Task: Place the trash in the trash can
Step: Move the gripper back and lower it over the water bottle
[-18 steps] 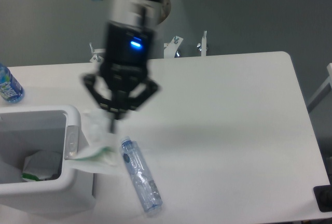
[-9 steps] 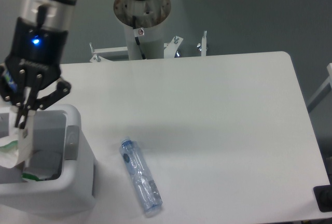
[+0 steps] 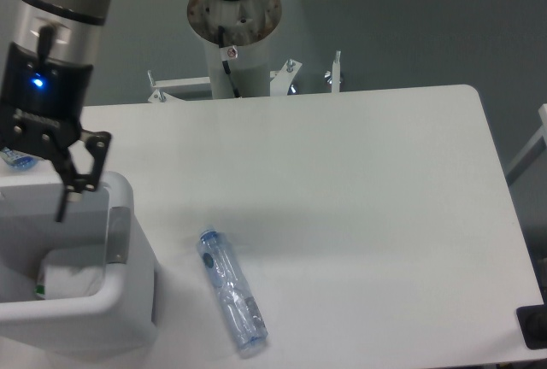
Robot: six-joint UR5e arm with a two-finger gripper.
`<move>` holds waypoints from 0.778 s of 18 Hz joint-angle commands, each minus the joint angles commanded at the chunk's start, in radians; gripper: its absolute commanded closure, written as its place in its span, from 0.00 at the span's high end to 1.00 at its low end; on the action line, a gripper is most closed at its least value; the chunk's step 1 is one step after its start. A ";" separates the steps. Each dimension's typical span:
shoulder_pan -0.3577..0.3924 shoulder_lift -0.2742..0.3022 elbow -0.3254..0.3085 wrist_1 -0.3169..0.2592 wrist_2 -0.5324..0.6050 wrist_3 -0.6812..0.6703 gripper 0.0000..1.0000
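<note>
So the arm's jaws [image 3: 51, 177] sit right over the trash can [image 3: 128, 296] at the near left corner of the counter [image 3: 367, 215]. They look spread apart with nothing between them, though only the right finger [image 3: 85, 172] shows clearly and the left one runs off the frame edge, so I wouldn't swear to exactly how wide.

Down inside the can there's white crumpled stuff [image 3: 73, 279] with a bit of green at its left edge. That looks like the paper carton, so I'd call that half of the job done. Hard to say whether it's one piece or a couple in there, since the bin wall hides part of it.

What's left is the crushed clear bottle [image 3: 232, 301]. It's lying flat on the counter just right of the can, not touching it, running diagonally with its blue-capped end toward the far left and the other end near the front edge.

There's also a sliver of a blue-labelled bottle [image 3: 17, 161] peeking out behind the jaws at the far left, which isn't trash.
</note>
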 joint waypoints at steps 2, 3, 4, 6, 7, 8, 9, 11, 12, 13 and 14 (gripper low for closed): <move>0.034 -0.042 0.002 0.000 0.052 0.002 1.00; 0.051 -0.048 -0.004 0.000 0.086 0.003 1.00; 0.068 -0.057 -0.006 -0.002 0.112 0.006 1.00; 0.094 -0.082 -0.009 -0.005 0.140 0.015 1.00; 0.100 -0.098 -0.009 -0.005 0.162 0.015 1.00; 0.111 -0.114 -0.008 -0.003 0.195 0.017 1.00; 0.117 -0.135 -0.008 -0.003 0.221 0.024 1.00; 0.117 -0.187 -0.008 -0.003 0.256 0.055 1.00; 0.117 -0.210 -0.009 -0.005 0.273 0.060 1.00; 0.117 -0.235 -0.009 -0.003 0.290 0.060 1.00; 0.115 -0.259 -0.009 -0.005 0.301 0.061 1.00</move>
